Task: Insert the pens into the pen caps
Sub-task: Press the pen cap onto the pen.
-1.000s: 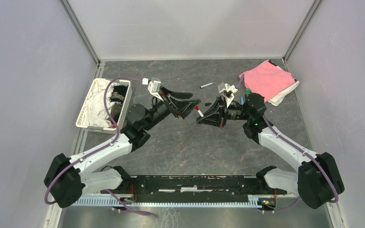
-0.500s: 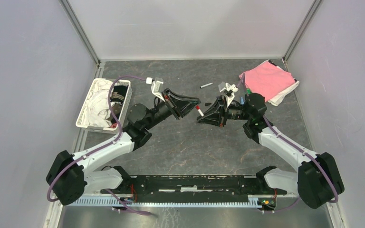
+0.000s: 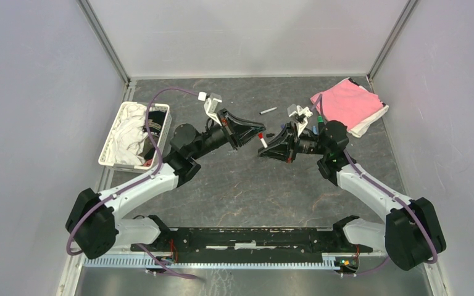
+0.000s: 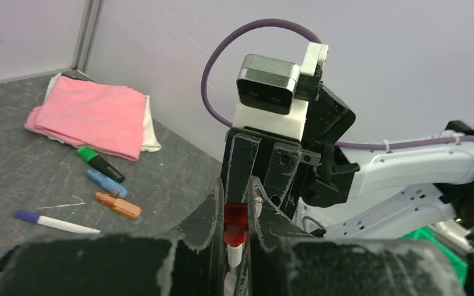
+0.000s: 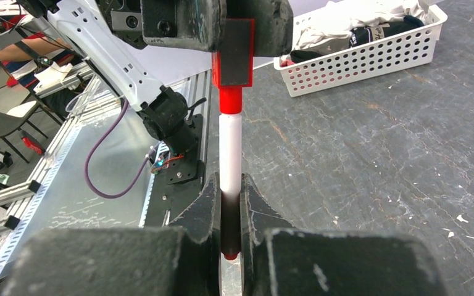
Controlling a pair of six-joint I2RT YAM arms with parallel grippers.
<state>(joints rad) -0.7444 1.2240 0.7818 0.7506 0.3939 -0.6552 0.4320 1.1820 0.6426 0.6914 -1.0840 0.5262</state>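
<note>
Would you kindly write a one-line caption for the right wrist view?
Right gripper holds a white pen, its end meeting the red cap clamped by the left gripper.

Setting: robotics lab, enclosed test cell. Evidence:
- plain pale walls (image 3: 31, 123) on three sides, joined by aluminium corner posts (image 3: 106, 46)
- scuffed grey tabletop (image 3: 253, 191)
- slotted aluminium rail (image 3: 222, 261) along its near edge
- purple cable (image 3: 176, 90) looped in the open
- grey chair (image 5: 3, 120) and further aluminium framing (image 5: 12, 191) outside the cell
</note>
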